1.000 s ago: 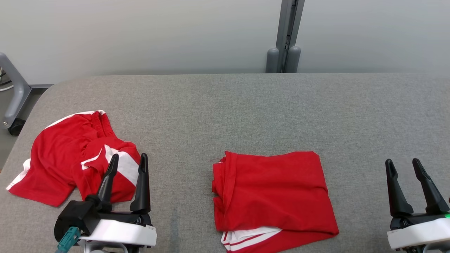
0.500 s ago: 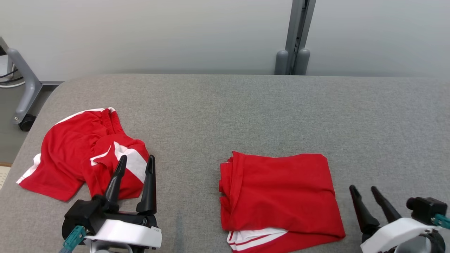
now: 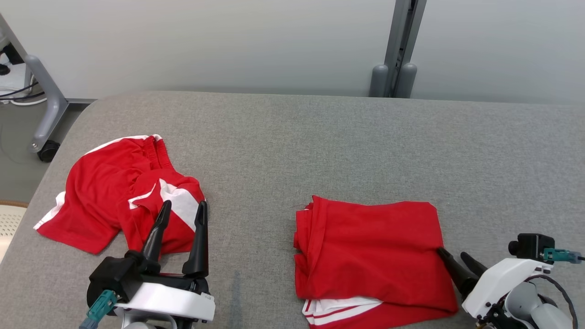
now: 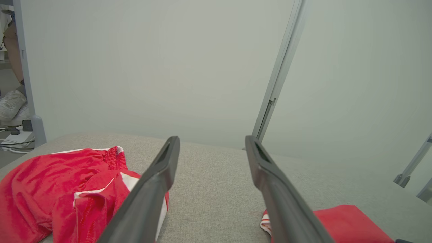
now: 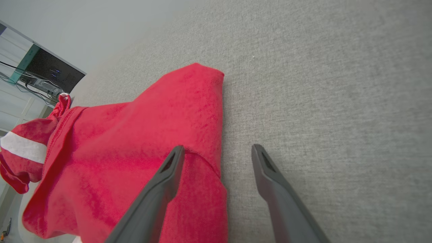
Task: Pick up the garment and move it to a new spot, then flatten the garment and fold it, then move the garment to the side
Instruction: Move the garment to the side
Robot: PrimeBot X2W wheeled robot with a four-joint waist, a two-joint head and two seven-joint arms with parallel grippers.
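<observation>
right end effector (image 3: 451,252) has swung in to the folded garment (image 3: 370,246) at its right edge, jaws apart.

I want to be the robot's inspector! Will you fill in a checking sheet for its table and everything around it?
Surface: grey fabric-covered table, flat.
Job's things: folded red garment lies near the front; crumpled red and white garment lies at the left.
Clutter: nothing seen.
Grippers: left gripper open, held well above the table; right gripper open, at the folded garment's right edge, holding nothing.
Cables: cables on the floor at far left; a thin cable on the right wrist.
Surroundings: pale wall, grey post, wheeled stand leg.
</observation>
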